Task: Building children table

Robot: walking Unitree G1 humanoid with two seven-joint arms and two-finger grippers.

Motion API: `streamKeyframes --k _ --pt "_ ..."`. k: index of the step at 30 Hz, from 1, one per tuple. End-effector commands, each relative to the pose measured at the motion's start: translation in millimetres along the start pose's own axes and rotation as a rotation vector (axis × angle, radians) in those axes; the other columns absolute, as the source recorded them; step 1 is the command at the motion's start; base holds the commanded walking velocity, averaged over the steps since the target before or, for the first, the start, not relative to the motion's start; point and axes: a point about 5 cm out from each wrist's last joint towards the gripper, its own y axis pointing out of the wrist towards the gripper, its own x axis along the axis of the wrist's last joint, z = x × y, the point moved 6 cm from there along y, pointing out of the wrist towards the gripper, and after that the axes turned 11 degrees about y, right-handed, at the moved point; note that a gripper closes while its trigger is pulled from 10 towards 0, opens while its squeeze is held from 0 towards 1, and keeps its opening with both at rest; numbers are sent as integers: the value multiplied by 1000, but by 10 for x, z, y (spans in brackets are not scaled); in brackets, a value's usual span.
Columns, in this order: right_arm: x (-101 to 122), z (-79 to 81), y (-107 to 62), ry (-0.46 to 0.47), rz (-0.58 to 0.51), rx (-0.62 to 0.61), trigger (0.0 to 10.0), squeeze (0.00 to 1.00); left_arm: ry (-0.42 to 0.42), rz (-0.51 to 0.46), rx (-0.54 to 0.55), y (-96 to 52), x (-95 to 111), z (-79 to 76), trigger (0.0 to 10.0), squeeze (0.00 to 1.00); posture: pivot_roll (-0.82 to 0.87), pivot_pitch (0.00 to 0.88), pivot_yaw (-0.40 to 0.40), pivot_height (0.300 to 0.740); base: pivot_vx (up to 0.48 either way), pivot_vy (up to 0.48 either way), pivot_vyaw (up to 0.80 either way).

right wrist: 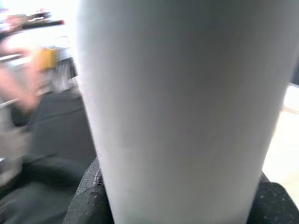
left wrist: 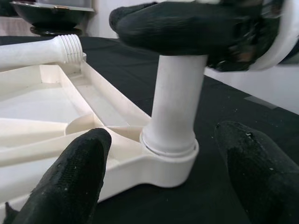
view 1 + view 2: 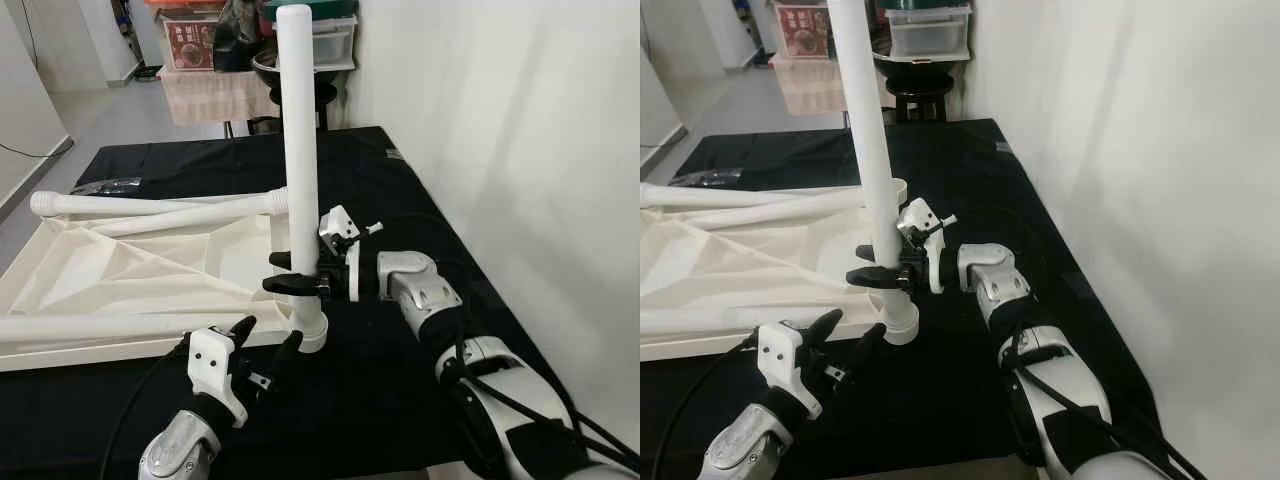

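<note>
An upturned white tabletop (image 3: 150, 270) lies on the black cloth. A white table leg (image 3: 298, 130) stands upright in its near right corner socket (image 3: 312, 332). My right gripper (image 3: 297, 274) is shut around this leg low down, just above the socket. Just short of that socket my left gripper (image 3: 268, 345) is open, one finger on each side of the corner (image 2: 163, 163). Another white leg (image 3: 160, 203) with a threaded end (image 2: 70, 46) lies across the tabletop. A third leg (image 3: 90, 328) lies along its near edge.
The black cloth (image 3: 400, 400) covers a work table up to the white wall (image 3: 520, 150) on the right. A black bundle (image 3: 105, 186) lies at the far left. A stool with a dark bowl (image 3: 272, 62) and storage boxes (image 3: 330, 40) stand beyond the cloth.
</note>
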Motion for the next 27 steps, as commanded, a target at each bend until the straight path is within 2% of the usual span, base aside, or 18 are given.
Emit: streamKeyframes --k 1,2,3,4,5,6,9,10,13,15,16,17,19,20,24,25,26,27 --pt "-421 -423 -165 237 -5 -508 0 0 3 -4 6 -20 24 10 10000 0 27 0 -31 740 0 0 0" --pt "-620 -564 -365 360 -23 -784 0 0 3 -5 7 -24 32 17 10000 0 27 0 -31 740 0 0 0" --pt "-733 -395 -386 272 0 -786 0 0 5 -4 6 -25 27 26 10000 0 7 0 -8 740 0 0 0" --pt "-737 -236 -317 204 10 -713 0 0 7 0 4 -22 17 34 10000 0 -7 0 1 740 0 0 0" --pt "-737 -236 -317 204 10 -713 0 0 7 0 4 -22 17 34 10000 0 -7 0 1 740 0 0 0" --pt "-704 -137 -233 165 18 -618 0 0 8 3 2 -20 8 39 10000 0 -7 0 1 740 0 0 0" --pt "-682 -132 -198 126 36 -565 0 0 4 5 -1 -15 -1 41 10000 0 10 0 -5 740 0 0 0" --pt "-680 -205 -209 126 51 -566 0 0 4 5 0 -11 -6 42 10000 0 14 0 -8 740 0 0 0" --pt "-684 -247 -224 122 60 -574 0 0 4 5 1 -8 -9 42 10000 0 14 0 -8 740 0 0 0" --pt "-682 -256 -240 122 68 -602 549 0 6 4 5 -6 -8 45 10000 0 16 0 -12 740 0 0 0" --pt "-658 -237 -231 129 76 -590 10000 47 9 4 8 -5 -6 46 10000 0 17 0 -13 740 0 0 0" --pt "-608 -183 -209 131 85 -545 10000 992 9 5 6 -3 -9 45 10000 0 23 0 -12 740 0 0 0" --pt "-566 -138 -189 134 90 -500 10000 1000 8 6 4 -1 -12 44 10000 0 23 0 -12 740 0 0 0" --pt "-528 -116 -172 137 106 -445 10000 1000 6 7 0 1 -18 41 10000 0 29 0 -9 740 0 0 0" --pt "-507 -108 -166 139 116 -416 10000 1000 4 9 -2 3 -21 39 10000 0 29 0 -9 740 0 0 0" --pt "-365 -156 -147 106 100 -354 10000 886 39 18 -49 5 -18 -35 10000 0 39 0 -11 740 0 0 0" --pt "-365 -156 -147 106 100 -354 10000 886 39 18 -49 5 -18 -35 10000 0 39 0 -11 740 0 0 0" --pt "-219 -191 -121 75 89 -280 10000 0 68 28 -130 -15 -2 -144 10000 0 45 0 -18 740 0 0 0"
